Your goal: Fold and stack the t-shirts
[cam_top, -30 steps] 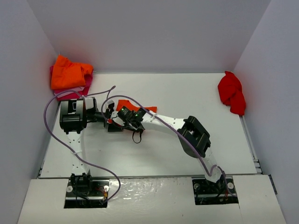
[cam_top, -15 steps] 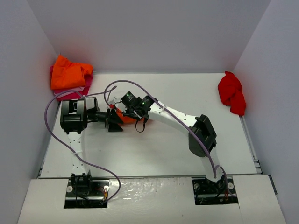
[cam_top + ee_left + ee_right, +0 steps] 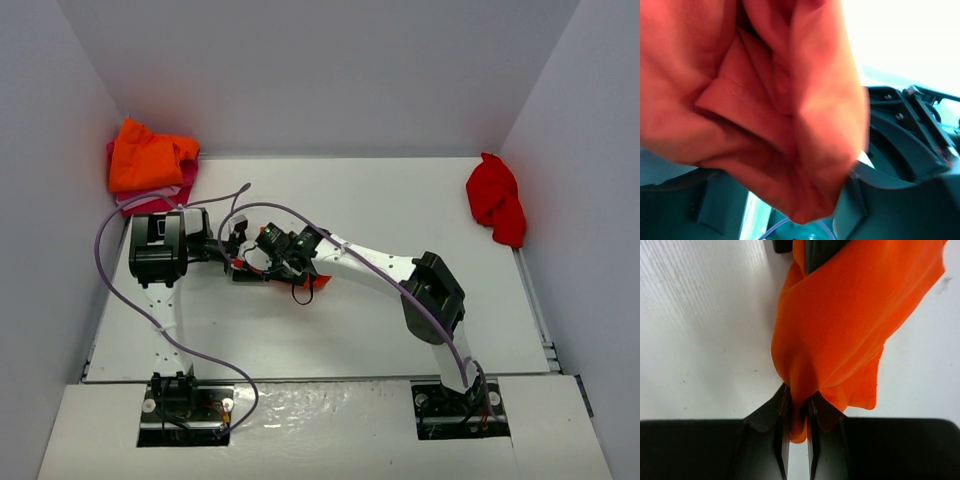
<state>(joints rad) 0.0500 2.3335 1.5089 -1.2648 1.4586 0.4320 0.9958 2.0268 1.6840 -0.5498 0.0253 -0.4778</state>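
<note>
Orange t-shirt [image 3: 850, 325] bunched, unfolded, mid-worktop left of centre | right gripper [image 3: 796, 405] pinched tight on it | left gripper [image 3: 238, 262] at same cloth, grip unclear | stack [image 3: 150, 160] in far-left corner: orange over pink | red t-shirt [image 3: 497, 200] crumpled at right edge, pending

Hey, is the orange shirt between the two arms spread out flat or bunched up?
Bunched up. The orange shirt is gathered into thick folds, pinched in the right gripper, whose fingers are closed on it.
</note>
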